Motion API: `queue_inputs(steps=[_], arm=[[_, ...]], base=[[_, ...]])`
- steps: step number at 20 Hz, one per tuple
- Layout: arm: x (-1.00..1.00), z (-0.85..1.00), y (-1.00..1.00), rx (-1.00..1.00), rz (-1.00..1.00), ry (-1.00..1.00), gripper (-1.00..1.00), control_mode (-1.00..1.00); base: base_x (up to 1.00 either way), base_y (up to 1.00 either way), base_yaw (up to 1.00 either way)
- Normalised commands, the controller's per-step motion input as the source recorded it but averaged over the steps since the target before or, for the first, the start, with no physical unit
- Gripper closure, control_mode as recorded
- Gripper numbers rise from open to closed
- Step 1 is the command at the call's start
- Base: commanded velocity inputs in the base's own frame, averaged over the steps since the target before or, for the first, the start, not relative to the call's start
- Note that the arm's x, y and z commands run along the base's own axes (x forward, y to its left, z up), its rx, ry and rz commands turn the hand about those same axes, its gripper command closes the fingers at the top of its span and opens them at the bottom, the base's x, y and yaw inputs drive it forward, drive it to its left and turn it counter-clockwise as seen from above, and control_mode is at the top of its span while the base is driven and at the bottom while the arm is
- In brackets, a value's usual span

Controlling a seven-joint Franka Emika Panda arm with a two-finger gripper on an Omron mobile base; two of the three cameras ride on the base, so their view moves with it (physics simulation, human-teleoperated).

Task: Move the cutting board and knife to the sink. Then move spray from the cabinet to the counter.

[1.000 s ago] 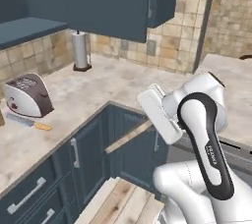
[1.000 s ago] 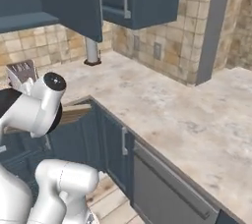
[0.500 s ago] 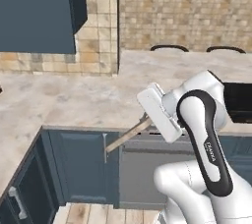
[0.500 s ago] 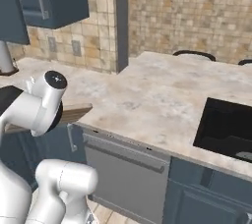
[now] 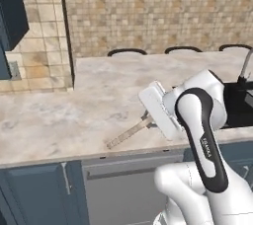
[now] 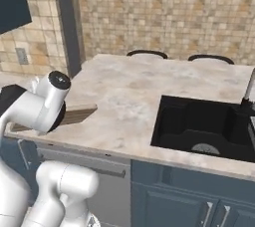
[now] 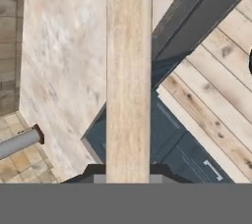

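While the end effector [image 5: 146, 119] is closed on one end of the cutting board [image 5: 127, 133], the board extends edge-on above the bench [image 5: 74, 115], left of the sink [image 6: 199, 126]

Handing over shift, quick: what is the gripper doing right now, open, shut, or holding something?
Gripper: shut on the cutting board, which it carries edge-on over the counter.

Light-brown grained cutting board [image 7: 128, 70], beige marbled counter [image 6: 124, 96], black sink [image 6: 199, 124], tan mottled tiled backsplash [image 5: 158, 12], slate-blue drawers [image 5: 34, 194] below.
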Motion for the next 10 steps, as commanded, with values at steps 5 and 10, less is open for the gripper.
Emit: queue_inputs(steps=[5, 10], arm=[[0.00, 0.00, 0.00, 0.00, 0.00, 0.00, 1.00, 1.00], [0.00, 0.00, 0.00, 0.00, 0.00, 0.00, 1.00, 1.00]], base=[[0.46, -1.00, 0.21], [0.00, -1.00, 0.16]])
